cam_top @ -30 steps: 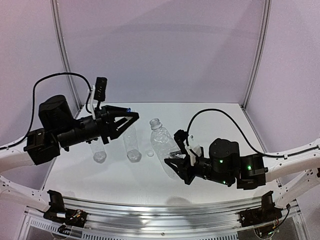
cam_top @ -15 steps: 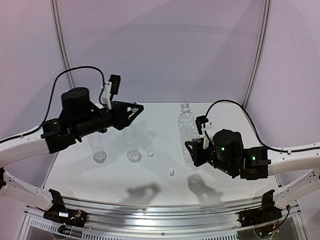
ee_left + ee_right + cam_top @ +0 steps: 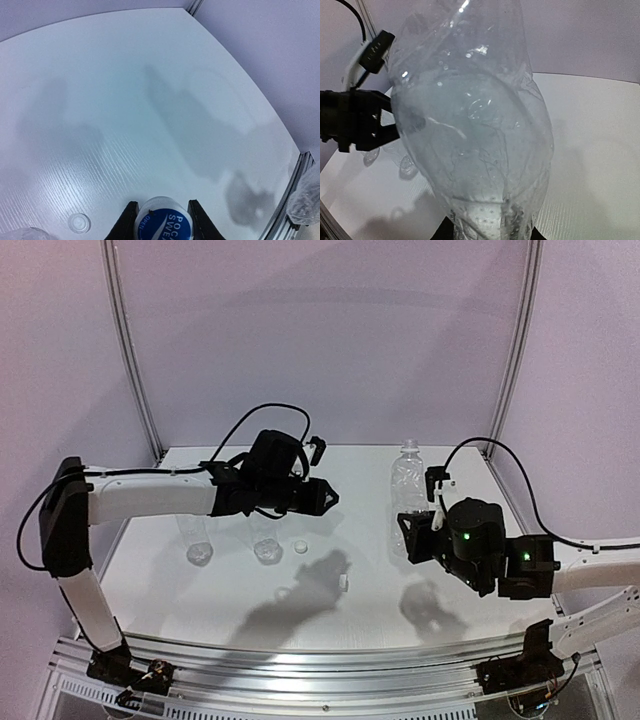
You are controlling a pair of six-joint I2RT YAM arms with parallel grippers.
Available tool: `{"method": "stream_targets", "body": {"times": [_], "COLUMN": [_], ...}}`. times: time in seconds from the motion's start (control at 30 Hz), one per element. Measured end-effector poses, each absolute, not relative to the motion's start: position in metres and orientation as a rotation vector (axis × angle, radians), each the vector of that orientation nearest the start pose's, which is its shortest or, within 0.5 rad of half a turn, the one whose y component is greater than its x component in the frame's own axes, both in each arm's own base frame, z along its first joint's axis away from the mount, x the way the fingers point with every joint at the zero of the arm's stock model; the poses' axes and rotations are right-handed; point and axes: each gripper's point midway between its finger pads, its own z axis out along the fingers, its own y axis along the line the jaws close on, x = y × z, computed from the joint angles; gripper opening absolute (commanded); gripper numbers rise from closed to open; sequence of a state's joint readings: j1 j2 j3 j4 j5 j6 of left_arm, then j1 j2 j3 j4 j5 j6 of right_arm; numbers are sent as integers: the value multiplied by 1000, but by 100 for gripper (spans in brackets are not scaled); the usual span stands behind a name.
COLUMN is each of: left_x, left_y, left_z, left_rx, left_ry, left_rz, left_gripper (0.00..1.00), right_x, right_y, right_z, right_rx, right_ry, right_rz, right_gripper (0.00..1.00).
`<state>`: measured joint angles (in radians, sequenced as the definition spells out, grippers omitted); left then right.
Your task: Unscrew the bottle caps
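Observation:
My right gripper (image 3: 412, 532) is shut on the lower body of a clear crinkled bottle (image 3: 408, 485) and holds it upright above the table's right side. That bottle (image 3: 470, 125) fills the right wrist view, with the gripper (image 3: 490, 231) at its base. My left gripper (image 3: 325, 499) reaches over the table's middle and is shut on a bottle cap with a blue printed top (image 3: 162, 226). Two more bottles (image 3: 197, 537) (image 3: 265, 539) stand at the left. Two loose whitish caps (image 3: 300, 547) (image 3: 343, 583) lie on the table.
White table (image 3: 470, 600) with a metal rail along its near edge and frame posts at the back corners. In the left wrist view a loose cap (image 3: 79, 222) lies left of the fingers. The rail (image 3: 295, 200) and a bit of bottle show at far right.
My left arm swung from the back left out over the table's middle, cap still held. My right gripper raised its bottle upright and carried it right and back. A second loose cap appeared on the table.

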<state>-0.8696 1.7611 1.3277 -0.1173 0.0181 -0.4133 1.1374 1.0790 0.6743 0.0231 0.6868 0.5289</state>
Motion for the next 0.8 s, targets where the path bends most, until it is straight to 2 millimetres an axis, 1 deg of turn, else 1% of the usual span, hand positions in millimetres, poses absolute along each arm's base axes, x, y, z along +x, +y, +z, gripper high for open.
{"method": "stream_targets", "body": {"times": [0.07, 0.13, 0.23, 0.33, 0.37, 0.47, 0.53, 0.63, 0.73, 0.8], "left_x": [343, 345, 345, 343, 343, 340, 336, 328, 314, 301], "left_y": [-410, -414, -416, -416, -416, -416, -414, -407, -394, -380], "left_z": [182, 168, 149, 144, 146, 153, 159, 174, 199, 223], "left_rx": [510, 509, 509, 518, 514, 528, 538, 557, 577, 584], "left_ry": [2196, 2227, 2276, 2292, 2289, 2264, 2243, 2200, 2132, 2062], "left_rz": [-749, -740, -731, -730, -738, -757, -768, -784, -806, -828], "left_gripper": [33, 38, 52, 68, 75, 82, 85, 85, 85, 85], "right_x": [239, 239, 238, 238, 238, 237, 237, 235, 231, 226], "right_y": [256, 253, 252, 252, 252, 254, 256, 260, 269, 277], "right_z": [231, 234, 236, 234, 233, 233, 234, 235, 234, 232], "right_rx": [-114, -105, -101, -105, -109, -118, -127, -143, -192, -240], "right_ry": [1878, 1870, 1866, 1869, 1870, 1868, 1864, 1857, 1848, 1842], "right_rz": [483, 490, 494, 493, 493, 499, 510, 537, 588, 632], "right_gripper": [29, 29, 29, 29, 29, 29, 29, 29, 29, 30]}}
